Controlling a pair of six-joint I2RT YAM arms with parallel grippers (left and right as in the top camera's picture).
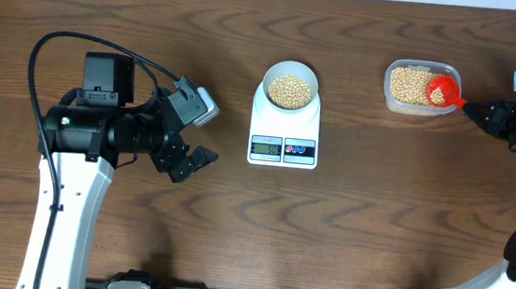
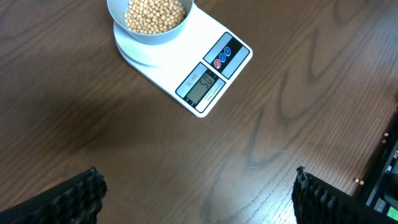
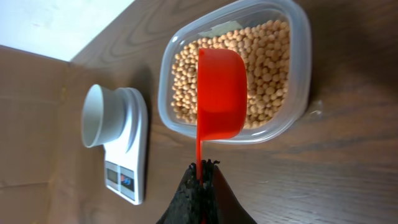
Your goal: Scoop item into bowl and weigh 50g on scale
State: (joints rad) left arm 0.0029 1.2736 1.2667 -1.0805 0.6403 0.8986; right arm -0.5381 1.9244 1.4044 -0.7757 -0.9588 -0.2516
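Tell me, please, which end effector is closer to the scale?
Left. The left end effector is a short gap from the scale; the right end effector holds the scoop at the tub, farther away.

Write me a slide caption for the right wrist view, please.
Right gripper holds the red scoop by its handle over the clear tub of beans; the bowl sits on the scale.

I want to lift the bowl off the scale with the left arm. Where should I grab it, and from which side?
Probably pinch the bowl rim on its left edge, coming down from above with the open left gripper: one finger outside, one inside on the bare wall above the beans. Its round, smooth wall would likely slip in a side clamp.
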